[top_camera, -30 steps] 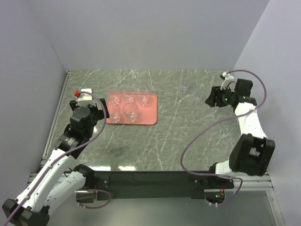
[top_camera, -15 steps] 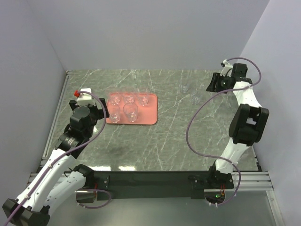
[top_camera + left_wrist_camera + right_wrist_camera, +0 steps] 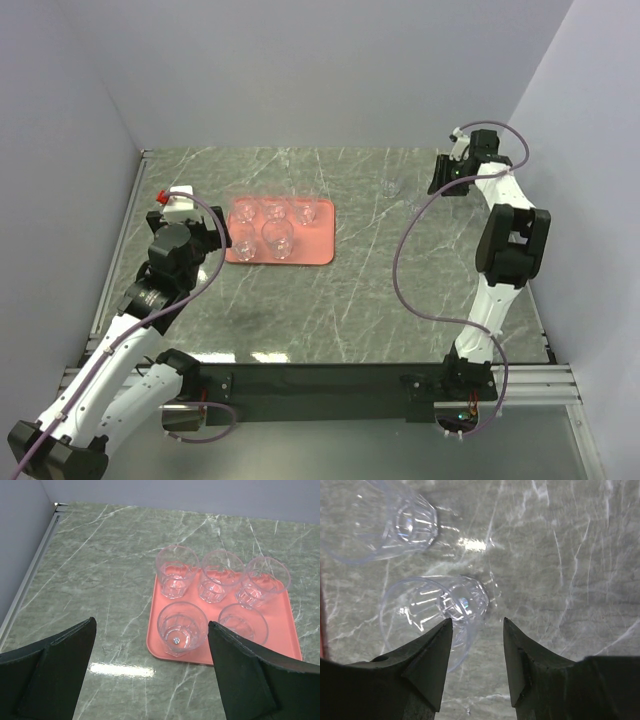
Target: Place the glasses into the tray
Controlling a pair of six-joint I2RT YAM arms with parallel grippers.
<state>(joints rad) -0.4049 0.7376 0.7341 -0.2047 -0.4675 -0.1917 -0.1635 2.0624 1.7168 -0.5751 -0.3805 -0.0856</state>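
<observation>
**Across the green marbled tabletop: five glasses on the tray, two off it**

Left of centre, lying flat: salmon-pink tray, smooth, with rounded corners and a low rim. Carries clear faceted glasses with thick bases, three in the back row and two in front, all upright. Barely register from the overhead camera, only pale rings on pink.

Far right, near the back edge and well apart from the tray: two more of the same glasses on bare stone. From the right wrist, farther glass cut off by the frame's top-left corner; nearer glass partly hidden behind one black finger, contact impossible to judge.

Stretched far back on a well-extended arm, right gripper: wedge fingers apart, marble and part of the nearer glass's rim visible in the gap, grasping nothing. Hovering just short of the tray's near-left side on a bent arm, left gripper: jaws spread wide, empty.
</observation>
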